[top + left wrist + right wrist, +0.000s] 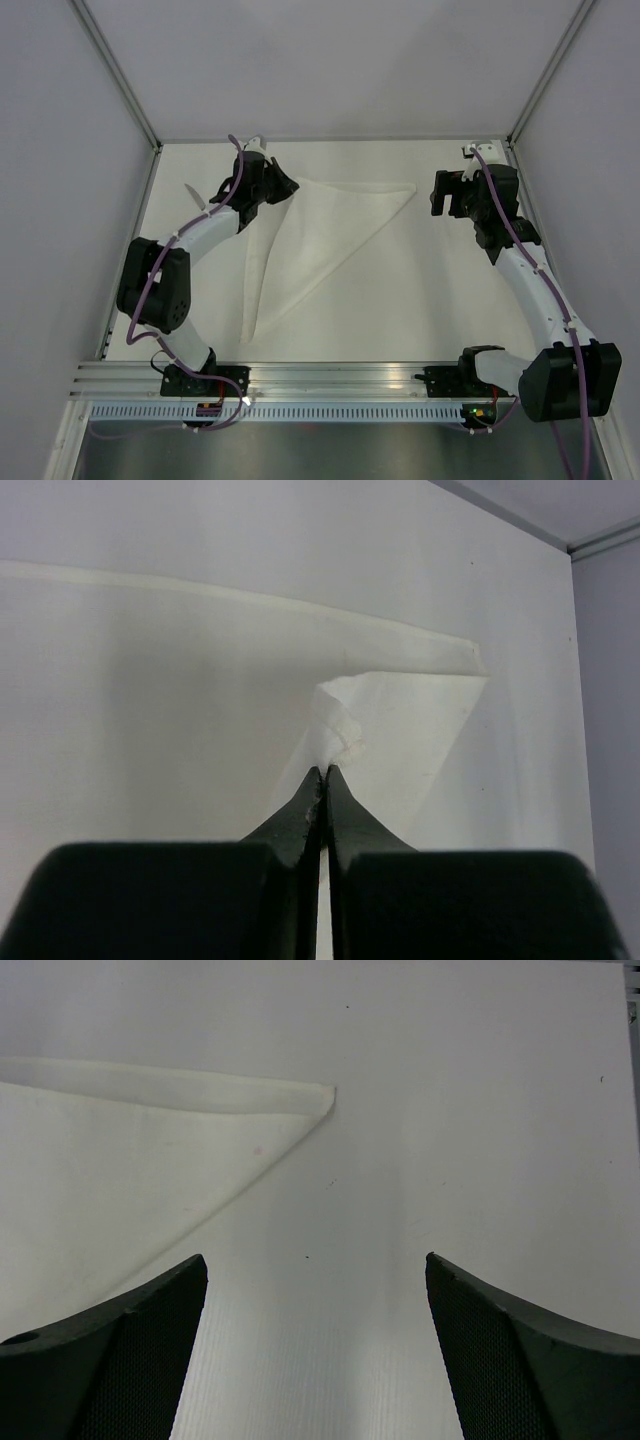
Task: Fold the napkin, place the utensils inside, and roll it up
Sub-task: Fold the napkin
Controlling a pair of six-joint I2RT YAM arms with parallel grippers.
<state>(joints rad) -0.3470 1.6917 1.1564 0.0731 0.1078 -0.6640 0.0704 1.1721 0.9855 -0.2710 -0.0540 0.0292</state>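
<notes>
Napkin [312,228] lay folded in a triangle; our left gripper [285,187] was clenched on its far-left corner, our right gripper [442,195], released, hung just right of its other tip

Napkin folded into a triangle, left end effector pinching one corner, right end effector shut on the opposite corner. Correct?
Not quite. The right end effector is open and holds nothing; the napkin corner lies ahead of it, untouched, as the right wrist view shows. The triangle fold and the pinch by the left end effector are right.
</notes>
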